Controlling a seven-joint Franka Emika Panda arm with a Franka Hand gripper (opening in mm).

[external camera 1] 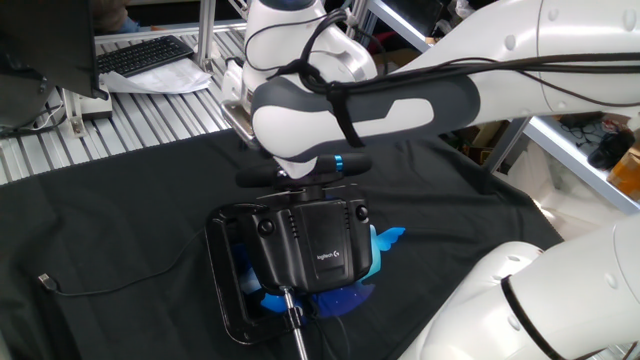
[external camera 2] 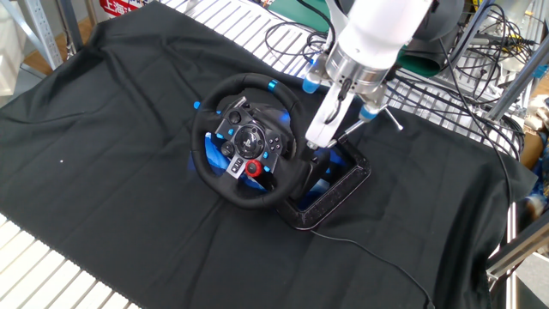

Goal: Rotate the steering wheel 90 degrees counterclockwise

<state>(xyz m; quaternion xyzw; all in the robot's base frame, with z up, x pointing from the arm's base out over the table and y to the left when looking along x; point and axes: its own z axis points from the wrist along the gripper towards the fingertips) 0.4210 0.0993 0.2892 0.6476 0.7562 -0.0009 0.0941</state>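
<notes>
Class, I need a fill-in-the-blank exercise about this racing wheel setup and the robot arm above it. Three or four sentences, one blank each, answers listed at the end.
1. The steering wheel rests on a ______ cloth.
2. The single round button near the bottom of the wheel's hub is ______.
3. The small band on the wheel's rim sits near its ______.
4. The tool hangs at the side of the rim nearest the rectangular ______.

Missing words: black; red; top; frame
</notes>
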